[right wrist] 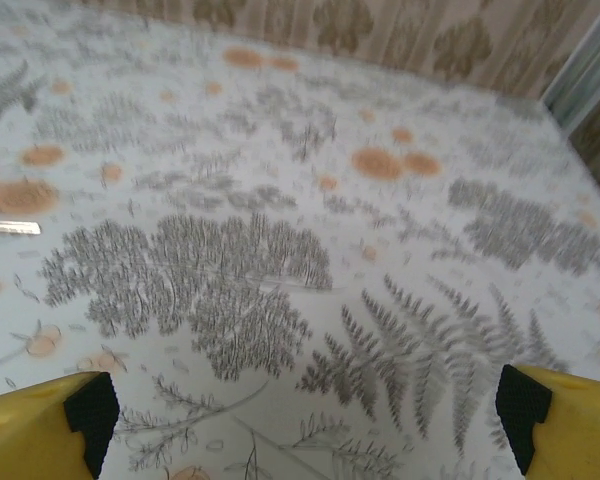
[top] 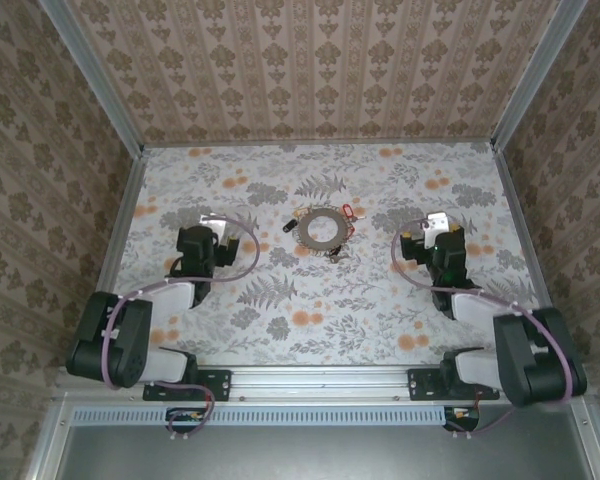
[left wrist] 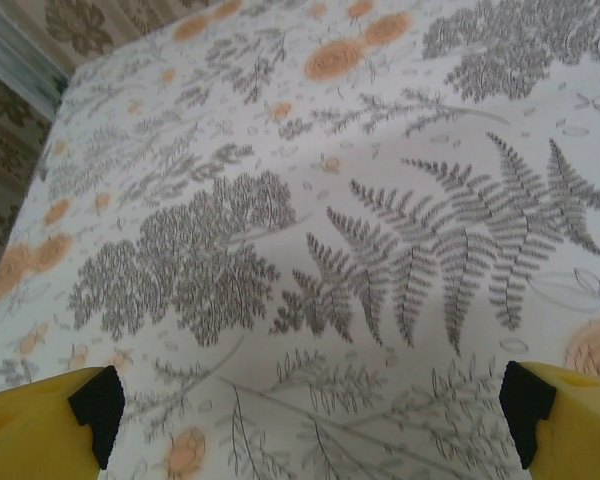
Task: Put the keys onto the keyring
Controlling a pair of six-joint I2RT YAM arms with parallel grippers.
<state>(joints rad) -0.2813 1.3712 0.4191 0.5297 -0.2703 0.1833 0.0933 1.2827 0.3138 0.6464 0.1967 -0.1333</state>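
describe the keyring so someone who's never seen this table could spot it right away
On the floral-print table, look just beyond its centre. The keyring lies flat there: a tan-brown ring with a wide round hole. Unlike the printed orange flowers around it, it has small dark charms at its rim.

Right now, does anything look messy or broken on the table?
Nothing stands out. The keyring lies flat on the table, red keys beside its far-right rim, nothing spilled. The left gripper and right gripper are open and empty.
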